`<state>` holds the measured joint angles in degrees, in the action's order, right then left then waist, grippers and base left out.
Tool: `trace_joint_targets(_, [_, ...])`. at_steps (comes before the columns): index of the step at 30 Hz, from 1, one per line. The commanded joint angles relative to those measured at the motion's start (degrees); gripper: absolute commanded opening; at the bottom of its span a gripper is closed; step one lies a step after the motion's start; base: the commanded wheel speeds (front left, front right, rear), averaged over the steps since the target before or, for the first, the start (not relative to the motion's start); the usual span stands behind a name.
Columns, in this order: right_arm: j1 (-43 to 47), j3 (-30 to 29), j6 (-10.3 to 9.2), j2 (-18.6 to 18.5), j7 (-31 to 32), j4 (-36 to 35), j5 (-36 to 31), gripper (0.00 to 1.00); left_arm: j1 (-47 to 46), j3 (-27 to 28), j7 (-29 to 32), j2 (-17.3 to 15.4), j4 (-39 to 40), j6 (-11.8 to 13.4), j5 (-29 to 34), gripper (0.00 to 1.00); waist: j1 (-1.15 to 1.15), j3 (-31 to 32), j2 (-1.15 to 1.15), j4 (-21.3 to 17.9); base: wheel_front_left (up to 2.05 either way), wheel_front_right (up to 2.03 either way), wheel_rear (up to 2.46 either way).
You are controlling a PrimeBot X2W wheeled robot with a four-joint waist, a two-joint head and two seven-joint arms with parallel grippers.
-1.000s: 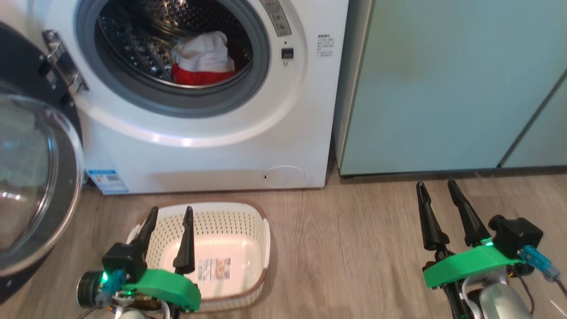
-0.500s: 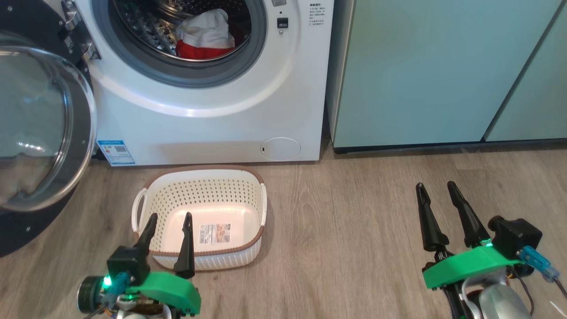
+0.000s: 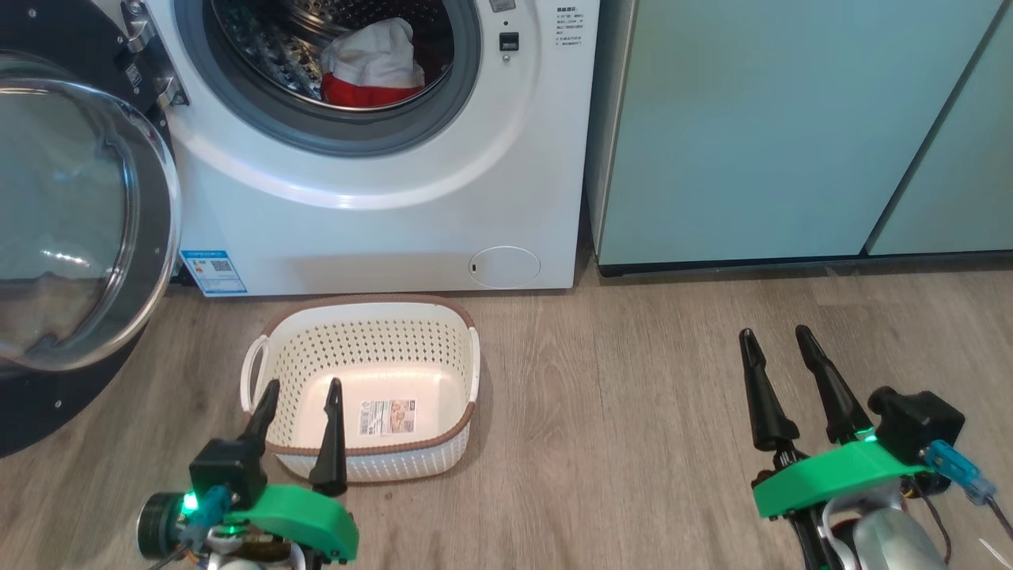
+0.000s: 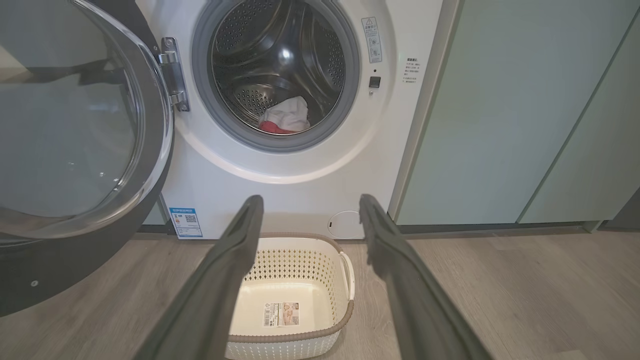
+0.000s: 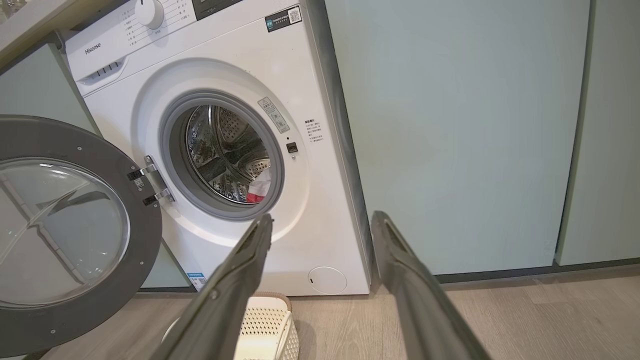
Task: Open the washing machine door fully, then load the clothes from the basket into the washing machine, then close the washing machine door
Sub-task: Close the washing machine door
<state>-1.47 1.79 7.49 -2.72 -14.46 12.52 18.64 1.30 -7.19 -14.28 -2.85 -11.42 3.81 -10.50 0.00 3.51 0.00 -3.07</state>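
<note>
On the floor [image 3: 617,412] in front of the washer [image 3: 380,222], the basket [image 3: 372,305] sits just beside the machine's base, below the drum mouth, likely so that a short lift carries laundry from one to the other. It is empty: just the label [image 3: 388,416] lies on its cream bottom. The clothes [image 3: 372,67] lie inside the drum [image 3: 261,47], a soft heap of white over red, resting low at the front just behind the grey gasket [image 3: 340,142]. No fabric seems to hang over the lip, though the head view cuts off the top of the opening. The door [image 3: 75,222] is swung wide to the left on its hinge [image 3: 150,55], its black ring and bulging clear glass turned out into the room, well apart from the mouth. By my reading, loading is done and closing is the step in hand.

The left tool [image 3: 305,388] hovers by the basket's near side, fingers spread and holding nothing. The right tool [image 3: 775,332] hangs over bare floor well to the right, in front of the teal cabinets [image 3: 752,127], fingers likewise parted and empty. Both sit low and back, probably to keep out of the door's swing. The left one is nearer the door, so it seems the likelier to push it. The glossy ring may be slippery, and the push must follow the hinge's arc.
</note>
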Motion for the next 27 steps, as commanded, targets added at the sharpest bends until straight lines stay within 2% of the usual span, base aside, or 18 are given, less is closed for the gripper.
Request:
trace_joint_targets(1, [-1.57,1.48,0.00,-0.16,-0.54,-1.73,-0.29,1.00,-1.92,2.03,-0.72,-0.03,2.25,0.67,0.50,1.00,0.00,0.02,0.00,-0.01,0.00,0.00,0.00])
trace_joint_targets(9, [-1.55,1.22,0.00,-0.16,-0.54,-1.83,-0.23,1.00,-2.03,1.82,-0.72,-0.03,2.21,0.59,0.40,1.00,0.00,-0.15,0.00,0.43,0.00,0.00,0.00])
trace_joint_targets(14, [-1.35,0.75,0.00,-0.16,-0.54,-1.98,-0.12,1.00,-2.39,1.23,-0.72,-0.03,1.87,0.64,-0.05,1.00,0.00,-0.69,0.00,2.00,0.00,0.00,0.00])
trace_joint_targets(20, [-1.15,1.03,0.00,-0.16,-0.54,-2.04,-0.29,1.00,-2.73,1.05,-0.72,-0.03,1.74,1.05,-0.46,1.00,0.00,-1.67,0.00,6.03,0.00,0.00,0.00])
trace_joint_targets(27, [-0.92,1.27,0.00,-0.16,-0.54,-2.02,0.21,1.00,-2.51,0.52,-0.72,-0.03,0.33,1.04,-0.46,1.00,0.00,-1.66,0.00,13.00,0.00,0.00,0.00])
